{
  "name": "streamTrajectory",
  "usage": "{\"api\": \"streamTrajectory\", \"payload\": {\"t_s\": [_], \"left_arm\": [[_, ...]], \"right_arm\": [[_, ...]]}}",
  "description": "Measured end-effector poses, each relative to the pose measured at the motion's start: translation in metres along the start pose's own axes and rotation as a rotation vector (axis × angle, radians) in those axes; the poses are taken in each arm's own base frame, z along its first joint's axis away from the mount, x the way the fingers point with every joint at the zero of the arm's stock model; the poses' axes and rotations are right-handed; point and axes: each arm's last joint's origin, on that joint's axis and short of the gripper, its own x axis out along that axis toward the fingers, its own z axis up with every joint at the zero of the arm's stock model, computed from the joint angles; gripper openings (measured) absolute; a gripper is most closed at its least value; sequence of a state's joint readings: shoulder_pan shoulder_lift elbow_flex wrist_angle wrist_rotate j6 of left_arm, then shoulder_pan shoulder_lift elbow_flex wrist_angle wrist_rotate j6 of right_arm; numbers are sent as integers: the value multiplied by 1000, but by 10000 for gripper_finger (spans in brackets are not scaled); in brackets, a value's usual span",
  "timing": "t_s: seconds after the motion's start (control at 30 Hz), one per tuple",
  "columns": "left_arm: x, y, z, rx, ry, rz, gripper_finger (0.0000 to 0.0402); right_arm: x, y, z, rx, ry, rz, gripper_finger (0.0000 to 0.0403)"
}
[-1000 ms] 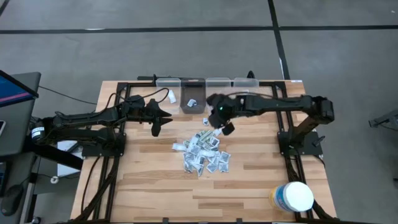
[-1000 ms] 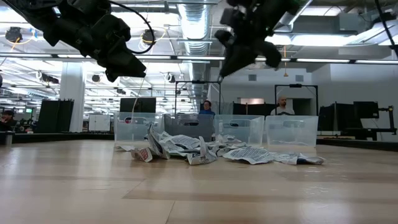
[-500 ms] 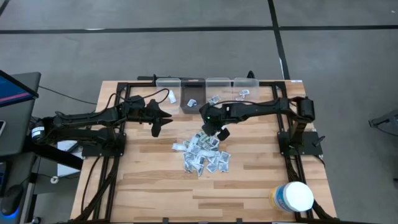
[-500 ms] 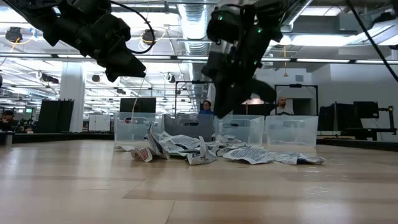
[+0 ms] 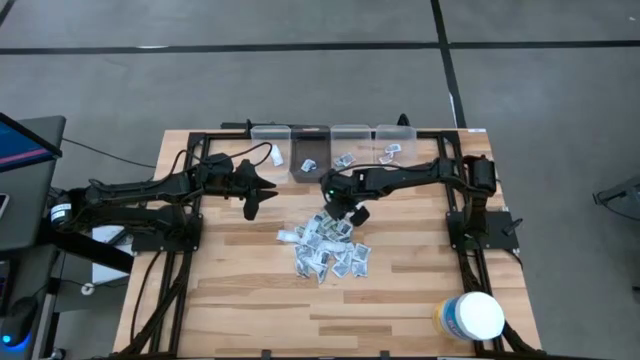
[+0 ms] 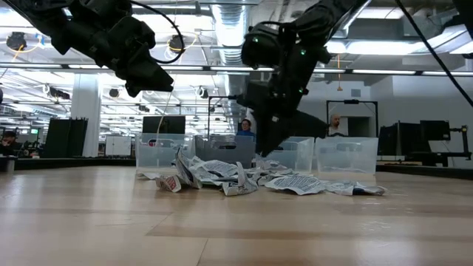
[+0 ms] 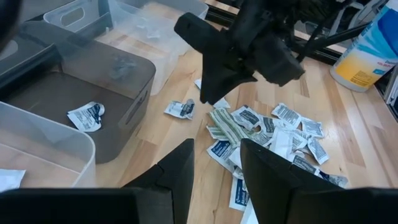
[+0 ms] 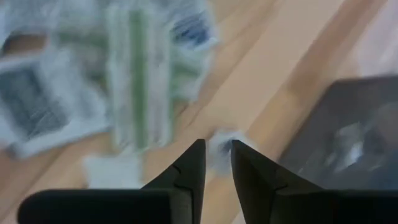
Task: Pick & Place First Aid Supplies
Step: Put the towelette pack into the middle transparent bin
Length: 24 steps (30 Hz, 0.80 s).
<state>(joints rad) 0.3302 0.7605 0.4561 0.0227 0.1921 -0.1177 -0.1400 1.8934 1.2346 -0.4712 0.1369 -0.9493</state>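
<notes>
The first aid supplies (image 5: 325,245) lie as a loose heap of small white packets on the middle of the wooden table. One small packet (image 7: 181,109) lies by itself on the wood, between the heap and the dark bin (image 5: 309,160). My right gripper (image 5: 349,211) points steeply down just above this packet (image 8: 219,144). Its fingers are open by a narrow gap with nothing between them. My left gripper (image 5: 250,207) hangs open and empty, well above the table, to the left of the heap.
Several small bins stand in a row at the far edge: clear ones (image 5: 272,146) (image 5: 351,145) (image 5: 395,140) and the dark one, some with packets inside. A large white tub (image 5: 470,317) with a yellow label stands at the near right corner. Bare wood lies near the front edge.
My right gripper has come down almost straight toward the far edge of the heap. It has shifted a little toward the table's left and tipped more steeply downward. The heap and my left arm have kept still.
</notes>
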Motion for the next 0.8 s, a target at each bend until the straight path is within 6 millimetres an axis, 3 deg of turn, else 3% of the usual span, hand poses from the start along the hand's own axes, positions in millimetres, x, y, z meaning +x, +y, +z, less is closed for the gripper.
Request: {"api": "streamTrajectory", "payload": {"t_s": [0.27,0.47,0.8], "left_arm": [[0,0,0,0,0,0,131],[0,0,0,-3,0,0,131],[0,0,0,0,0,0,131]], "right_arm": [[15,1,-4,-12,38,8,71],[16,1,-4,-19,45,4,69],[15,1,2,-38,90,-71,4]]}}
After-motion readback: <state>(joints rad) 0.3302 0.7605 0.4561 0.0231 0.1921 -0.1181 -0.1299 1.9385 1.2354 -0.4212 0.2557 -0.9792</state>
